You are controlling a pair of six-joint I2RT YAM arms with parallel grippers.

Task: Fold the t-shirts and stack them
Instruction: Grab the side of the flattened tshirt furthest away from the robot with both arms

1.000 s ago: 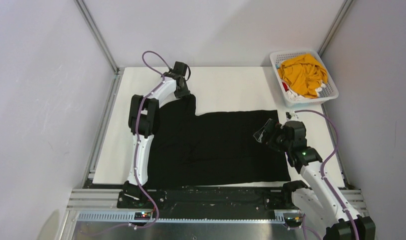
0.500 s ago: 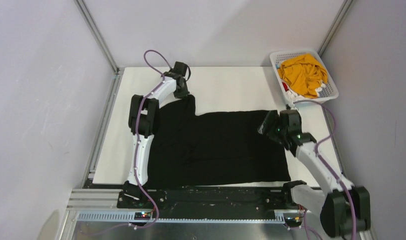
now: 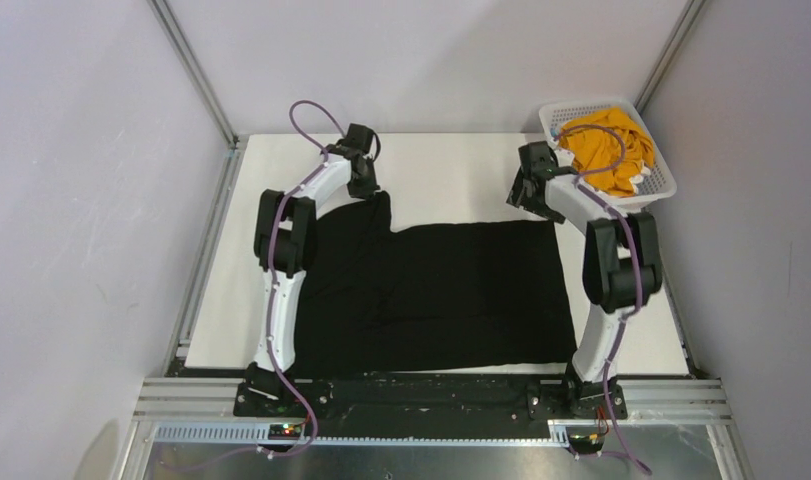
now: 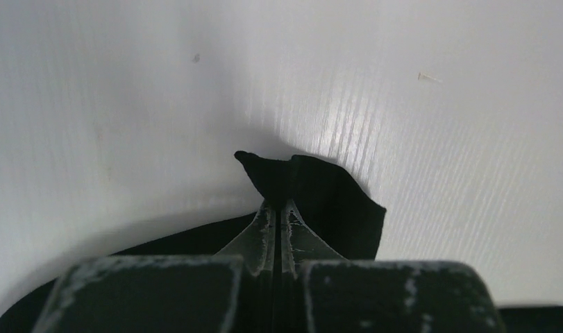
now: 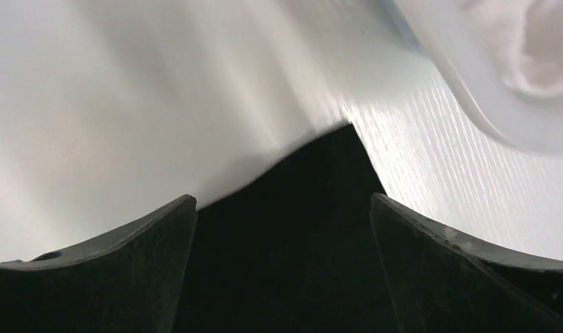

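**Left corner pinched, right arm arrives at the other far corner**

Top view: the black t-shirt (image 3: 431,290) lies spread flat across the middle of the table (image 3: 451,165), with one flap reaching farther back on the left. The left gripper (image 3: 362,187) sits on the tip of that far left flap. The right gripper (image 3: 527,196) has swung away from the shirt's right edge, where it hovered a second ago. It is now at the far right corner, just beside the basket (image 3: 664,186) that holds the mustard-yellow t-shirt (image 3: 606,150).

Left wrist view: the jaws have snapped together within the last second and now clamp a small peak of black cloth (image 4: 320,201). The cloth bunches up past the fingertips against the white table.

Right wrist view: the fingers (image 5: 160,229) stand wide apart, empty, straddling the pointed corner of the black shirt (image 5: 334,159). The basket's wall (image 5: 473,90) is close at the upper right.

One far corner is secured and the other is lined up, so the first fold probably waits only on the right jaws closing. They should take cloth alone and keep clear of the basket.
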